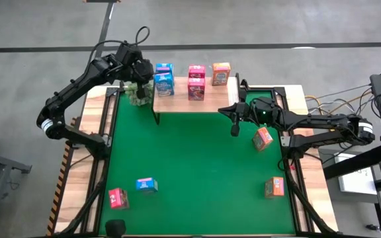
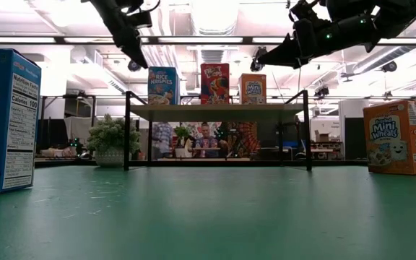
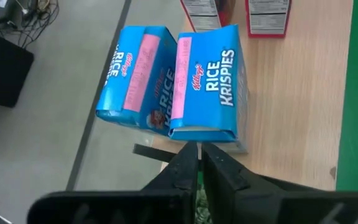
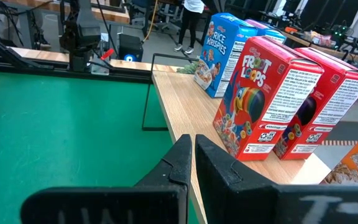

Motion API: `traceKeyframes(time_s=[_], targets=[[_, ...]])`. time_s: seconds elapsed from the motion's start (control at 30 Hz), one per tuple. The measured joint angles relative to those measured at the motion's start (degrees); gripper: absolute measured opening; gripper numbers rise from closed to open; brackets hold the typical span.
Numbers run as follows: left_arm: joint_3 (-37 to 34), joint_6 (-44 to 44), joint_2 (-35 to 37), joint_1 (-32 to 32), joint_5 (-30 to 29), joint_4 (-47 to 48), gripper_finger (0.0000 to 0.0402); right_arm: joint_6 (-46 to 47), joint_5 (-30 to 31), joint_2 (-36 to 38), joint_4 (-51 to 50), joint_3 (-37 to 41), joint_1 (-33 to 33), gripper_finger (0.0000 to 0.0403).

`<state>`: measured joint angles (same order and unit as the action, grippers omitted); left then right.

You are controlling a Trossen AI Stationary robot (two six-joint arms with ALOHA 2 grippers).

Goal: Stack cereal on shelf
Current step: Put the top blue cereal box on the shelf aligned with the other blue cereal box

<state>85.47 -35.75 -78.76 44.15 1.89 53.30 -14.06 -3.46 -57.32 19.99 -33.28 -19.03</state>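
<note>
Landmark: shelf (image 1: 190,102), far edge of the green mat.
Near: loose cereal boxes — blue (image 1: 146,185), pink-red (image 1: 118,198), orange (image 1: 274,188).
Nearest box: tilted orange one (image 1: 262,138), just beside right gripper (image 1: 234,123), fingers pressed together, empty.
Far: left gripper (image 1: 139,74), fingers together, empty, above shelf's left end beside Rice Krispies boxes (image 3: 207,81).

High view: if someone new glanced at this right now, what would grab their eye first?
Probably the row of bright cereal boxes on the shelf at the far edge: two blue Rice Krispies boxes, red Froot Loops boxes and an orange Mini Wheats box. Next, the left gripper, shut and empty, hovering beside the blue pair, and the right gripper, also shut, at the shelf's right end.
</note>
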Motion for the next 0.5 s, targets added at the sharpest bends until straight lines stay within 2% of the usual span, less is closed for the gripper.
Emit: traceKeyframes(time_s=[0.27, 0.5], targets=[[-0.94, -0.29, -0.20, 0.66, -3.41, -0.06, 0.0000, 0.00, 0.00, 0.00, -0.02, 0.00, 0.02, 0.0013], [-3.15, -0.86, -0.27, 0.95, -3.52, -1.93, 0.0000, 0.00, 0.02, 0.00, -0.07, 0.00, 0.01, 0.0013]])
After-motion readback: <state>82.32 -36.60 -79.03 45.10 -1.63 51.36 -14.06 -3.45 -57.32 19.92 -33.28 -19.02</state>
